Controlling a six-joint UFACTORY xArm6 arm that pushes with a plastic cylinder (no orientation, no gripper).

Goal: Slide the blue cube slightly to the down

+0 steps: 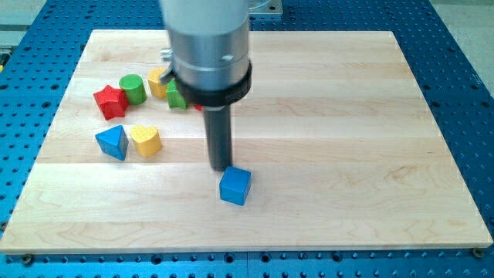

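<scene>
The blue cube point(235, 186) sits on the wooden board point(347, 154) a little left of the middle, near the view's bottom. My tip point(221, 167) is just above and slightly left of the cube, touching or almost touching its top-left edge. The rod rises from there into the large grey arm body at the view's top.
A cluster of blocks lies at the view's left: a red star point(110, 101), a green cylinder point(133, 89), a yellow block point(158, 81), a green block point(176, 96) partly hidden by the arm, a blue triangle point(113, 143) and a yellow heart point(145, 140).
</scene>
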